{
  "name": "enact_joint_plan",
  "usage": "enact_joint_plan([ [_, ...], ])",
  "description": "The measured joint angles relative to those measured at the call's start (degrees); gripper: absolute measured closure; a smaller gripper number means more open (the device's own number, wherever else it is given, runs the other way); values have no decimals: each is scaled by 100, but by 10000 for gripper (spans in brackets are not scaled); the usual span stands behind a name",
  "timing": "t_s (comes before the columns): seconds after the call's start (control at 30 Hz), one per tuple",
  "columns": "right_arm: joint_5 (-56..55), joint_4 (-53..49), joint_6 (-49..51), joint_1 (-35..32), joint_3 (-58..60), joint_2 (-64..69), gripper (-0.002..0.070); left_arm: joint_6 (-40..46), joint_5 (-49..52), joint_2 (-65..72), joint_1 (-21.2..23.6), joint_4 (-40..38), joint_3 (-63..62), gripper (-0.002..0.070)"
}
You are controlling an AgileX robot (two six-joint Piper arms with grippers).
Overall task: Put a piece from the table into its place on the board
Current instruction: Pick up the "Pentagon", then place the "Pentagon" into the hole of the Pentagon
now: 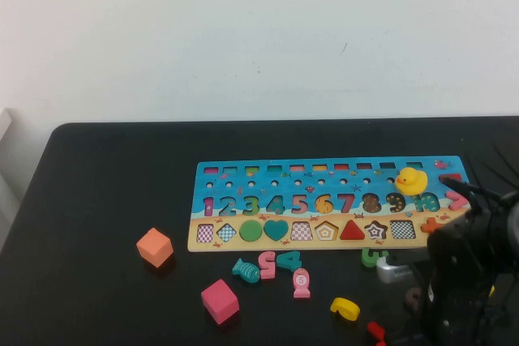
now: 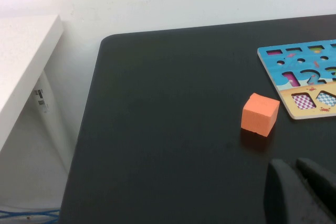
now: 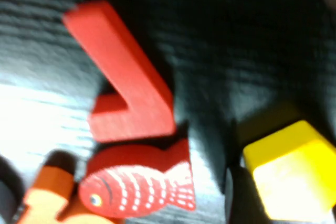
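The piece point(image 3: 286, 177), a yellow block with angled edges, lies on the black table point(image 1: 105, 184) and fills one corner of the right wrist view. My right gripper point(image 1: 444, 307) is low over the table's front right, right at the piece. In the high view the arm hides the piece. The long blue board point(image 1: 324, 174) lies mid-table, with coloured numerals and a sandy strip that has a pentagon slot point(image 1: 327, 231). My left gripper point(image 2: 303, 192) hangs shut and empty over the table's left side, short of the board's end point(image 2: 315, 61).
A red numeral 7 point(image 3: 123, 77) and a red fish point(image 3: 139, 187) lie close beside the piece. A yellow duck point(image 1: 410, 180) sits on the board. An orange cube point(image 1: 155, 247), a pink cube point(image 1: 220, 300), loose numerals point(image 1: 268, 265) and a yellow numeral point(image 1: 345, 308) lie in front.
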Motion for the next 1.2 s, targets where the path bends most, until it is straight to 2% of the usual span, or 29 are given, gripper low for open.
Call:
enact_joint_plan([
  [0.37,862,142,-818,0,-1303,23,316,0,0,0,0,0,0,678],
  [0.6,874,384,-1194,0,-2350,160,316,0,0,0,0,0,0,678],
  [1.2,1968,781,-996,0,-5762,2477,317,0,0,0,0,0,0,678],
])
